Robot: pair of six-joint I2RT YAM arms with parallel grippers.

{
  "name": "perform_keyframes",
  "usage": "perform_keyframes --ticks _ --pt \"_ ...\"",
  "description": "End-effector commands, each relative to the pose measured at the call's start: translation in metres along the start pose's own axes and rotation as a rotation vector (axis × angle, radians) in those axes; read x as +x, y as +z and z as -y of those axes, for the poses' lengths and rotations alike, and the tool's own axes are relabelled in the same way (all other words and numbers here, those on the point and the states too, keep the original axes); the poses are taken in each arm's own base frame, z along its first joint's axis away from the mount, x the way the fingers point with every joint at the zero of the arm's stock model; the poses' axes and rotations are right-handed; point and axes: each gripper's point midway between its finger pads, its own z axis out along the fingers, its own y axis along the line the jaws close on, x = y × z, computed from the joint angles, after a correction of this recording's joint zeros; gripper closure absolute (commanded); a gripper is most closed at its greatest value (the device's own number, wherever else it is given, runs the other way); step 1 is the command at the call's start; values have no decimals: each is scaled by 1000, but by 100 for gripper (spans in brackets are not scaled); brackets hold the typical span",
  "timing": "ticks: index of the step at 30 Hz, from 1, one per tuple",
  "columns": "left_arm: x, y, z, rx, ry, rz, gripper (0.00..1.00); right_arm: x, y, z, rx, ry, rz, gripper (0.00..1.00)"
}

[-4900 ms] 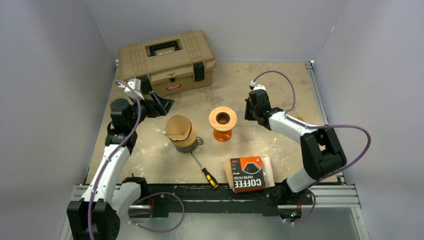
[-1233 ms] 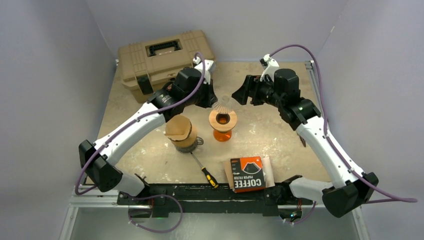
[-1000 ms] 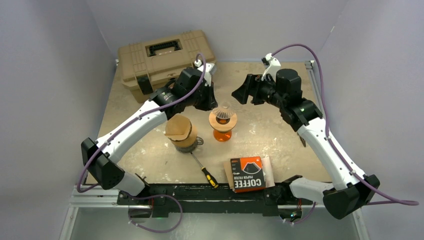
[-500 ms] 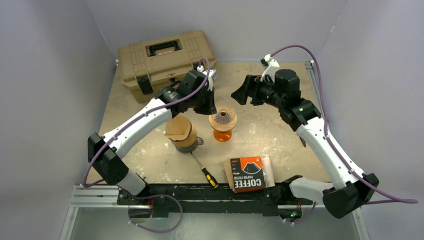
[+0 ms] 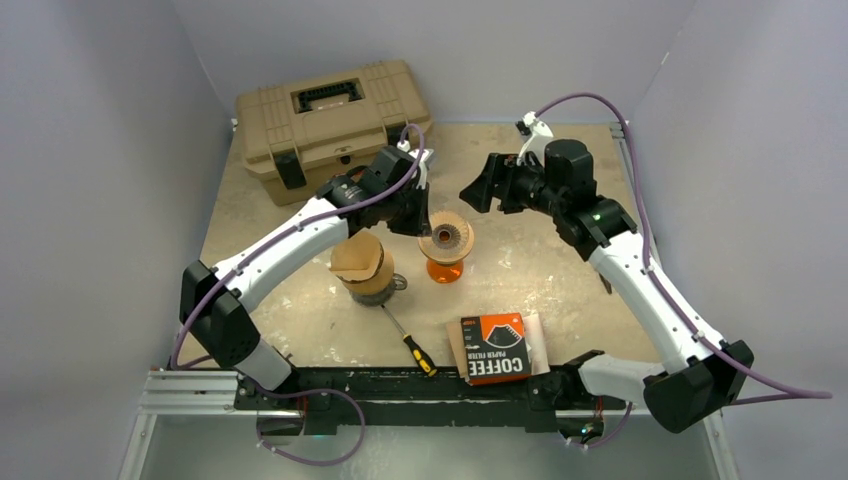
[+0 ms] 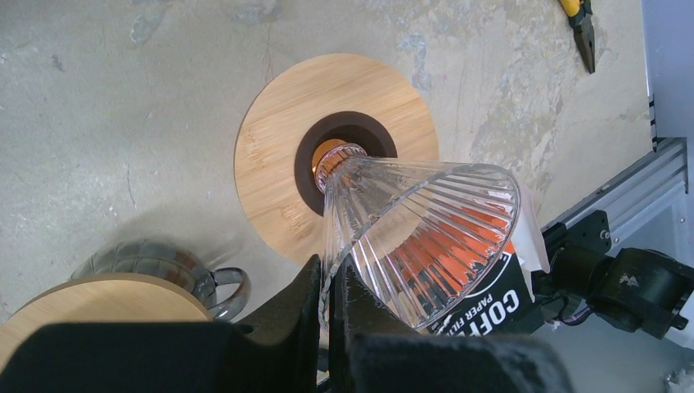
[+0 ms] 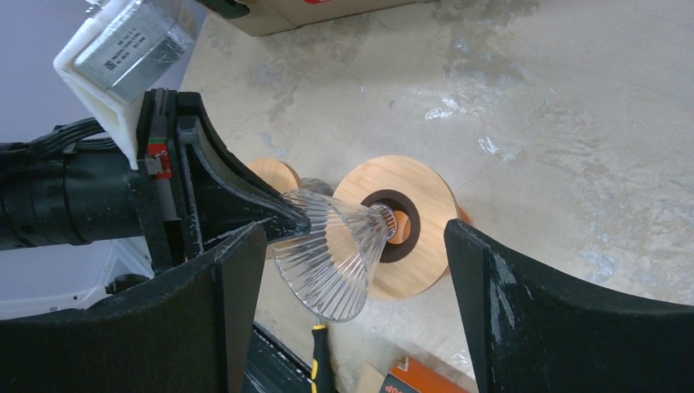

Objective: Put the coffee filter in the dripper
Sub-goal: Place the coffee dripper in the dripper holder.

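The dripper is a clear ribbed glass cone (image 5: 447, 236). My left gripper (image 5: 424, 220) is shut on its rim. The left wrist view shows the rim pinched between the black fingers (image 6: 304, 291), and the cone (image 6: 417, 237) is tilted with its narrow tip at the hole of the wooden ring (image 6: 270, 139). That ring sits on an orange stand (image 5: 444, 270). A tan paper coffee filter (image 5: 356, 255) rests on a glass jug left of the stand. My right gripper (image 5: 478, 190) hangs open to the right of the cone (image 7: 331, 254), touching nothing.
A tan toolbox (image 5: 333, 115) stands at the back left. A screwdriver (image 5: 412, 345) lies in front of the jug. An orange and black coffee filter pack (image 5: 496, 348) sits near the front edge, by the metal rail (image 5: 660, 390).
My left arm has carried the glass cone down and forward until its tip reached the ring's hole. The right gripper has opened and risen.
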Motion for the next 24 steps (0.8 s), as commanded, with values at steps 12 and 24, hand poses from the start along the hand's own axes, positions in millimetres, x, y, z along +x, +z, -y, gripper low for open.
perform_keyframes --ticks 12,24 --pt "-10 6 4 41 10 15 78 13 11 3 -32 -6 -28 21" --pt "-31 7 -10 39 -10 93 45 40 37 11 -78 -25 -110 37"
